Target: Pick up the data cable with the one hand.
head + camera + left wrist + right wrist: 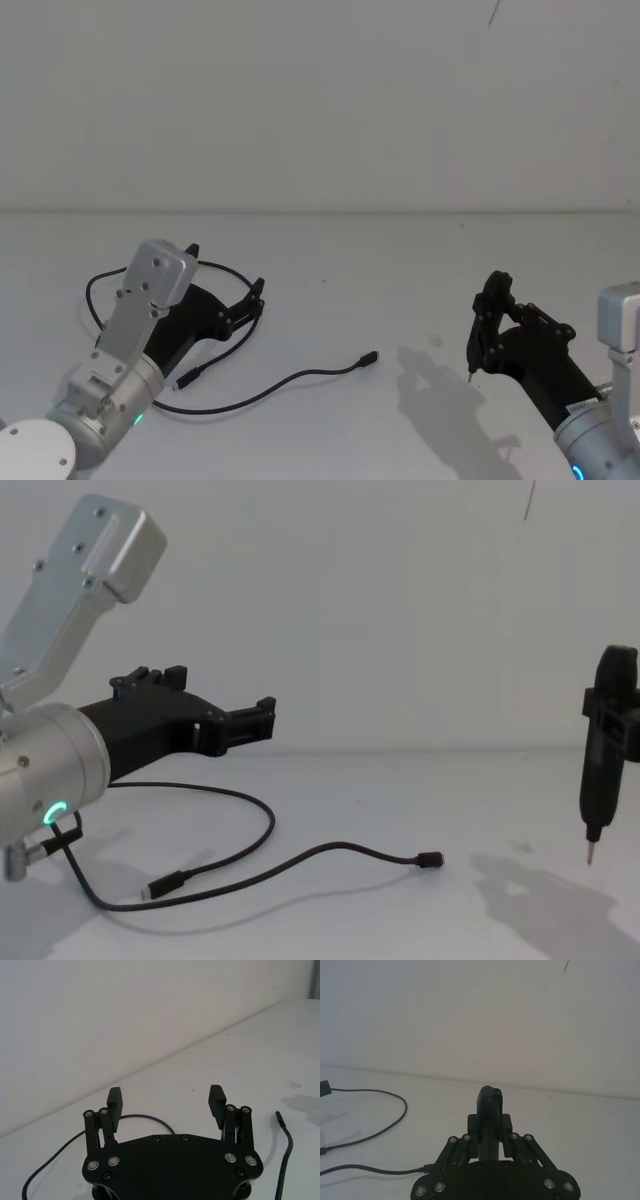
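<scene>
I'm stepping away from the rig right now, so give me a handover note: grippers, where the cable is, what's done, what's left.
left gripper: open, raised above the table, over the looped part of the data cable.
right gripper: shut, off to the right, apart from the data cable.
The data cable lies loose on the table, one plug tip toward the middle. Nothing grips it.
Done: only the approach; no grasp yet.
Left: probably lower the left gripper onto a strand, close, lift.

Stretch of the data cable [330,372] behind the left pincer [225,270]
</scene>
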